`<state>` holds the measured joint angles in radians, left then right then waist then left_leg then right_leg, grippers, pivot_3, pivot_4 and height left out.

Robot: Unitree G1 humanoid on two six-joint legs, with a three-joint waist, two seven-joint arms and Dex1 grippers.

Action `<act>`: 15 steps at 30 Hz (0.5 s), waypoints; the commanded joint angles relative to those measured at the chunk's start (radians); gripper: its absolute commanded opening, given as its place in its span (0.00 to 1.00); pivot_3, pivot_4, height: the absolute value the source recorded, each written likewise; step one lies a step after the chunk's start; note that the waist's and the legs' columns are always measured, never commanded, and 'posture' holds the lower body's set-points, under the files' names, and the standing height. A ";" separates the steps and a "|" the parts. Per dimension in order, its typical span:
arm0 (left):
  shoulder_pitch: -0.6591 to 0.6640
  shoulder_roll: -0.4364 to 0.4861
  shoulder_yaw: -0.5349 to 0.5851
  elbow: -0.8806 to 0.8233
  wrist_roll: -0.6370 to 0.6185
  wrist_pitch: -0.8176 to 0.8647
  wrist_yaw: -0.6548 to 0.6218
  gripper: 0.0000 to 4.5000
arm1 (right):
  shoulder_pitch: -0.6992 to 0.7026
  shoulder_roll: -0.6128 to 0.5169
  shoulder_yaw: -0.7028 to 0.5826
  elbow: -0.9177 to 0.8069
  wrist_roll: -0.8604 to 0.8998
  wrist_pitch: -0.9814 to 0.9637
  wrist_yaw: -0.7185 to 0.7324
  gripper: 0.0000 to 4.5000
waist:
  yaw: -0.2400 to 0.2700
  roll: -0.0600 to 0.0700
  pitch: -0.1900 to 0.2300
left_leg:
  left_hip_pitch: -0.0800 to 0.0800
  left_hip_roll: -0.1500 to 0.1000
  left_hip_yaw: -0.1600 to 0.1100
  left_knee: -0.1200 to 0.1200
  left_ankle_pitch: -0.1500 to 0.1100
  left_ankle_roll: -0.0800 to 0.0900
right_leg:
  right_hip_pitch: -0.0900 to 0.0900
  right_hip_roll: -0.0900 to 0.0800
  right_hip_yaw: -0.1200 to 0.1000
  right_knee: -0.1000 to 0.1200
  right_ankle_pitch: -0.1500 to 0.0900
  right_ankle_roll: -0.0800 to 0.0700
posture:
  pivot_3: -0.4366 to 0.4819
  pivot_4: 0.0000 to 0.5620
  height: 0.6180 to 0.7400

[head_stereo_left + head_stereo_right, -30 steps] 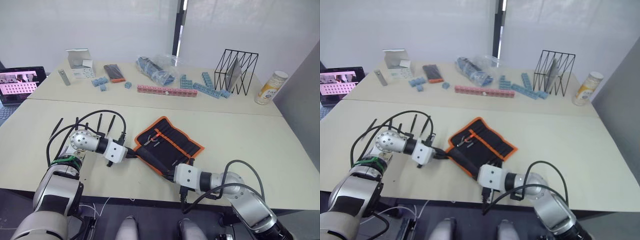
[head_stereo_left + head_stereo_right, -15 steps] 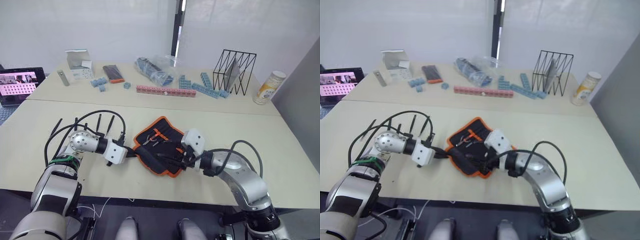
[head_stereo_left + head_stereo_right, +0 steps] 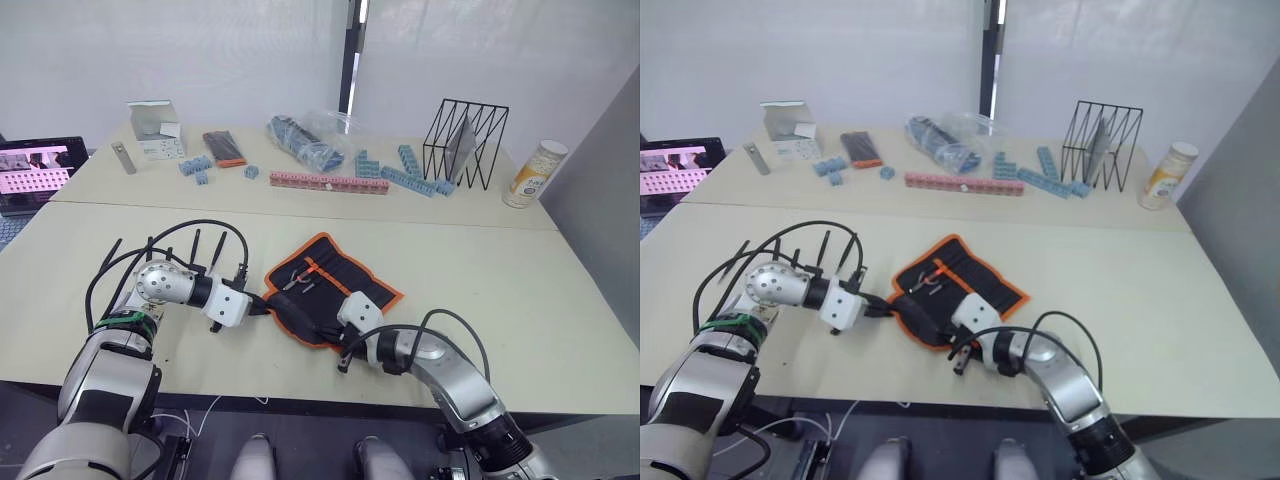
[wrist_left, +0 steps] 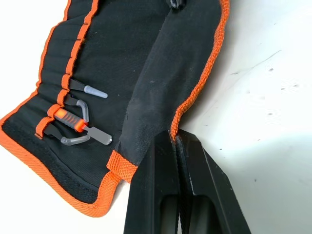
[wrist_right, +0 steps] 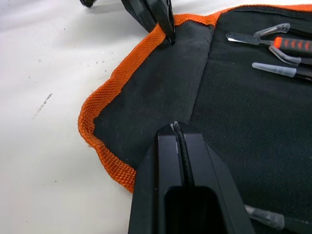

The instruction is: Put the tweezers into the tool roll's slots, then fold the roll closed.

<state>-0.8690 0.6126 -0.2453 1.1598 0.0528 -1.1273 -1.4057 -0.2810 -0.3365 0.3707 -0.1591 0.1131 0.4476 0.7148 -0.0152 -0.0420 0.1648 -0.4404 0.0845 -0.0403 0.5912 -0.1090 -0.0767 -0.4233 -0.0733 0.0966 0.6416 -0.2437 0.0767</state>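
Observation:
The tool roll point(image 3: 345, 282), black with orange trim, lies open on the near table with its near flap point(image 4: 161, 73) unfolded. My left gripper point(image 3: 266, 305) is shut on the flap's orange edge point(image 4: 173, 131) at the roll's left corner. My right gripper point(image 5: 174, 127) is shut, its tips on the flap's black fabric and pointing at the left gripper; whether it pinches the cloth cannot be told. Several thin black tweezers point(image 3: 198, 243) lie on the table left of the roll, behind my left arm. Slots hold slim capped tools point(image 4: 90, 90) and an orange-handled one point(image 4: 72, 121).
On the far table stand a black wire rack point(image 3: 470, 143), a can point(image 3: 527, 175), blue blocks point(image 3: 400, 172), a pink strip point(image 3: 330, 181), a plastic bag point(image 3: 310, 135), a flat black-and-orange pack point(image 3: 225, 147) and a white box point(image 3: 157, 128). A laptop point(image 3: 35, 172) sits at the left.
My right gripper rose from the roll's near corner up over the roll, then came back down onto the near flap. The left gripper kept its hold on the edge.

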 commanded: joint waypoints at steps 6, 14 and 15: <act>0.145 0.145 0.035 -0.424 -0.372 0.827 -0.209 0.64 | 0.000 -0.030 0.033 0.059 -0.039 0.035 0.005 0.00 | -0.016 0.000 0.000 | 0.001 0.000 0.000 0.000 0.000 0.000 | 0.000 0.000 0.000 0.003 -0.002 -0.003 | 0.48 0.27 1.00; 0.277 0.053 0.165 -0.820 -0.531 1.435 0.053 0.36 | -0.020 -0.034 0.041 0.046 -0.036 0.052 0.017 0.00 | -0.007 0.001 -0.001 | 0.002 0.000 -0.001 0.002 0.001 0.001 | 0.003 0.000 0.000 0.005 -0.007 -0.006 | 0.48 0.27 1.00; 0.295 0.037 0.159 -0.841 -0.512 1.439 0.084 0.29 | -0.021 -0.035 0.042 0.044 -0.035 0.054 0.018 0.00 | -0.008 0.001 -0.001 | 0.002 0.000 -0.001 0.002 0.001 0.001 | 0.003 0.000 0.000 0.005 -0.007 -0.006 | 0.48 0.27 1.00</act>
<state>-0.5891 0.6558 -0.0942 0.3650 -0.4685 0.2845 -1.3641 -0.3202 -0.3539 0.3983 -0.1474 0.0995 0.4584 0.7293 -0.0235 -0.0408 0.1634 -0.4385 0.0847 -0.0412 0.5924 -0.1084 -0.0757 -0.4210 -0.0731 0.0966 0.6466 -0.2510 0.0712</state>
